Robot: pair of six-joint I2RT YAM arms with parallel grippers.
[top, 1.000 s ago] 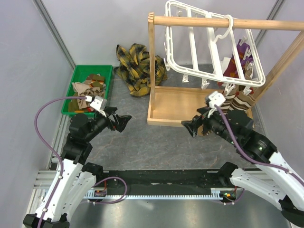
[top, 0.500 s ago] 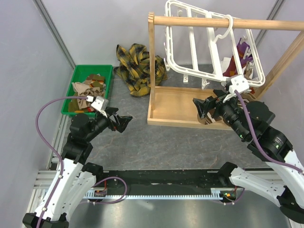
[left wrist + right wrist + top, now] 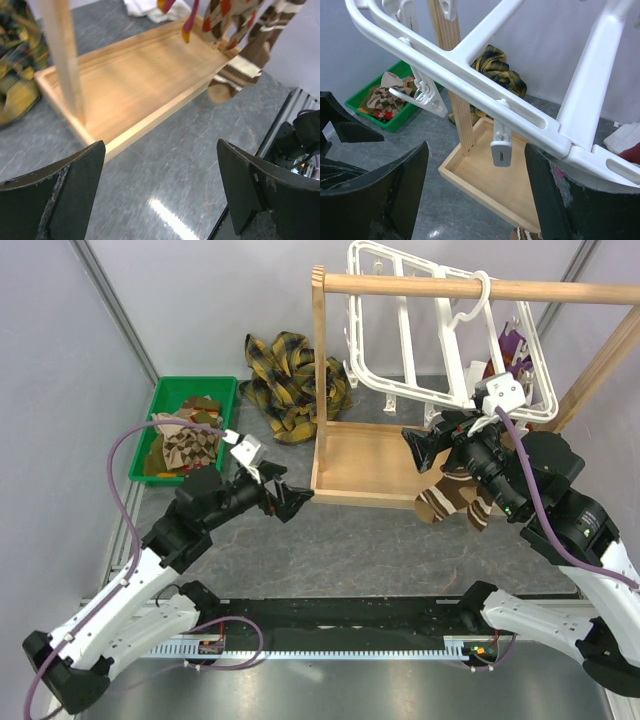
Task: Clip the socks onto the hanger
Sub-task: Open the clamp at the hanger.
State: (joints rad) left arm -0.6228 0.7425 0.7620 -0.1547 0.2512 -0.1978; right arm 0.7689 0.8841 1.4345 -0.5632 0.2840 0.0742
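Note:
The white grid hanger (image 3: 452, 335) hangs by its hook from the wooden rod. Brown-beige patterned socks (image 3: 458, 502) dangle from its right side, and their lower ends show in the left wrist view (image 3: 235, 70). More socks (image 3: 188, 440) lie in the green bin (image 3: 222, 388). My right gripper (image 3: 424, 446) is open just under the hanger's near bar (image 3: 470, 70), and one white clip (image 3: 501, 150) dangles between its fingers (image 3: 380, 200), untouched. My left gripper (image 3: 287, 501) is open over the grey floor (image 3: 160, 197), just before the tray, and holds nothing.
The wooden rack's post (image 3: 319, 370) rises from its tray (image 3: 365, 462); the tray's near rim (image 3: 150, 130) lies just ahead of my left gripper. A yellow-and-black plaid cloth (image 3: 290, 380) lies behind the post. The green bin (image 3: 357, 95) sits at the far left.
My right gripper has risen from in front of the tray to the hanger's lower bar. My left arm has reached right toward the tray. The hanging socks now show lower, in front of the tray.

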